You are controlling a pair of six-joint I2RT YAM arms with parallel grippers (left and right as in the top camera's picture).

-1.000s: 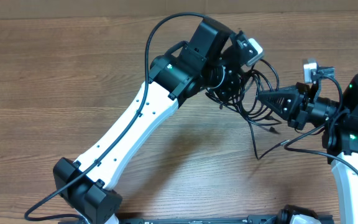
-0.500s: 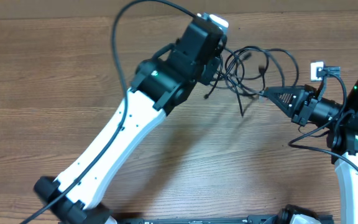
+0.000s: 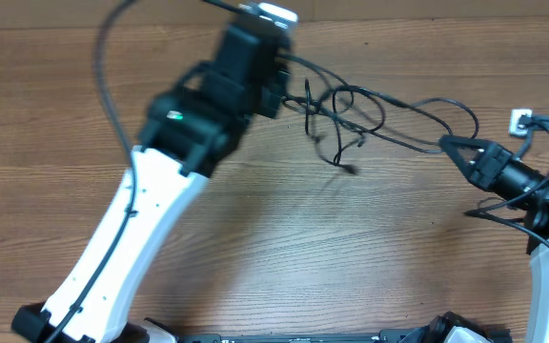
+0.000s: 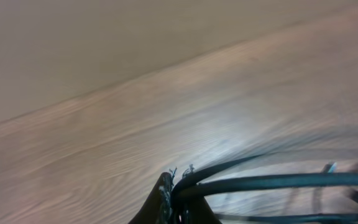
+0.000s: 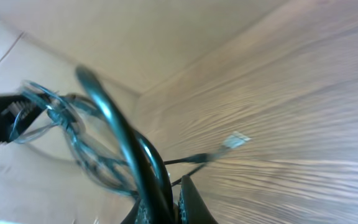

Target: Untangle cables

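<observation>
While the overhead cam hides the left gripper [image 3: 279,81] jaws under its wrist, it shows the whole span. The cables [image 3: 343,112] form a loose knot of thin black loops strung btwn that gripper, near the far edge of the wood table [image 3: 255,238], and the right gripper [image 3: 451,145]. The right gripper's pointed jaws are pinched tight on a few strands. A plug end [image 3: 351,170] hangs off the knot's near side.

Left wrist cam, blurred: shows what overhead can't. The left gripper [image 4: 171,202] jaws are closed narrow w/ several black strands [image 4: 272,182] clamped in them. The strands run out to the right, low over the wood grain.

Right wrist cam, also blurred: the right gripper [image 5: 166,208] has its fingers pressed together at the frame bottom. The cables arc up and left out of the pinch into smeared loops. Only this view gives a small white plug [image 5: 236,140] on a thin cord, off to the right of the jaws.
</observation>
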